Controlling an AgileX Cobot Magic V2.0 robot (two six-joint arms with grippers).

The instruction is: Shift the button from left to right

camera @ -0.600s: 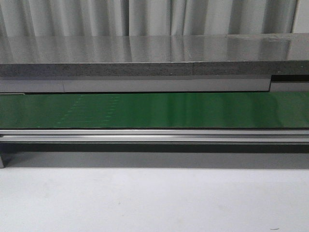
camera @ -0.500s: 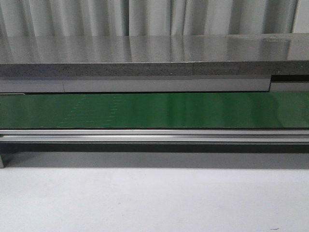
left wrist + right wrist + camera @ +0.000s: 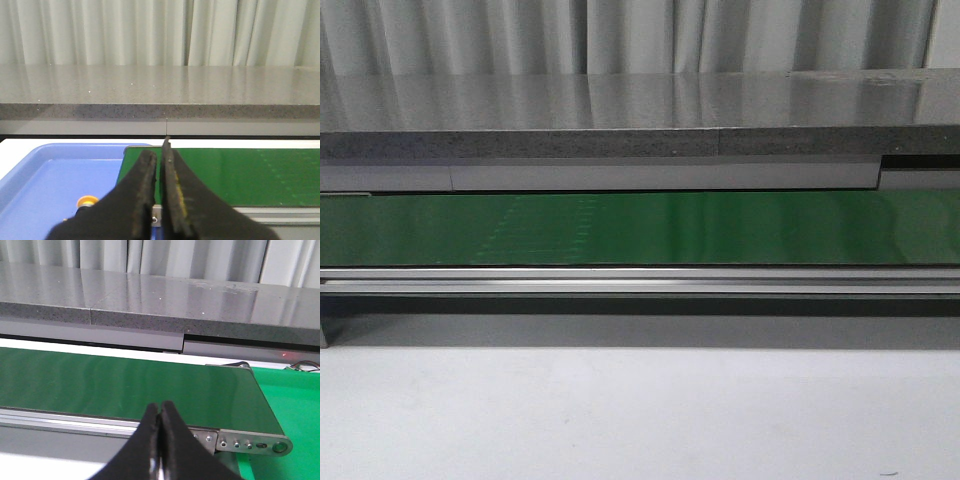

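One button (image 3: pixel 87 202) only, partly visible: orange cap seen low in the blue tray (image 3: pixel 35 175), off the left end of the green belt (image 3: pixel 240 175), mostly hidden behind the left pincer (image 3: pixel 159 165). Body and label not made out. Not visible in front view at all.

Zero progress judged so far: not gripped, not lifted, not on the belt. Whole job left, by the look of it: reach into tray, grip, carry or convey rightward, set down near the green pad (image 3: pixel 290 405) past the belt's right end roller (image 3: pixel 255 442).

Left pincer closed on nothing, tips nearly touching, held level above tray edge and belt end, pointed toward the grey stone surface (image 3: pixel 160 90) and curtain (image 3: pixel 160 30). Right pincer (image 3: pixel 159 412) also closed, empty, held over near rail at right end of belt. Neither arm seen in front view; belt (image 3: pixel 640 228) bare there.
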